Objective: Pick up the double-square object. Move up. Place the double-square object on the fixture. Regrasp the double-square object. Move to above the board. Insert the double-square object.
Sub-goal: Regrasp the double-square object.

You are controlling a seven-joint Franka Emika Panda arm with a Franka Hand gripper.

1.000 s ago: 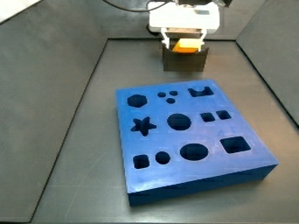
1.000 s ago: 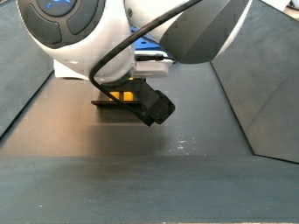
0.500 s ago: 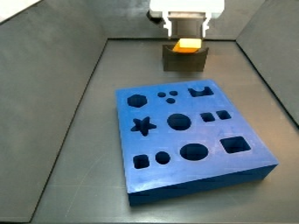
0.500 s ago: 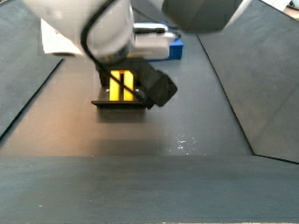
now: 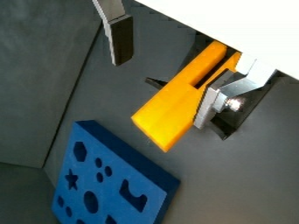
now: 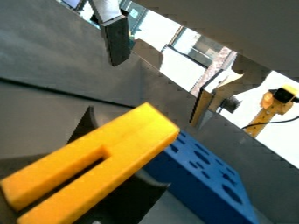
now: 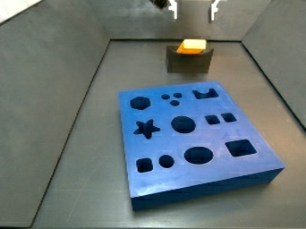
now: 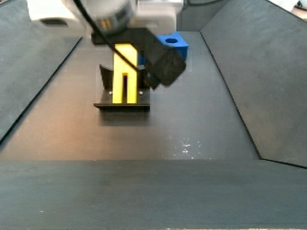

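Double-square object [image 7: 191, 46], bright yellow plastic, now stands released in the dark fixture [image 7: 189, 61]; gripper [image 7: 191, 7] has risen above it, fingers [image 5: 118, 39] spread, empty. Regrasp pending.

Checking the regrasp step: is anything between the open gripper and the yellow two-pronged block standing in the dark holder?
Nothing visible. The gripper hangs open above the yellow two-pronged plastic block, which stands in the dark fixture behind the blue cut-out board. Only open air lies between them.
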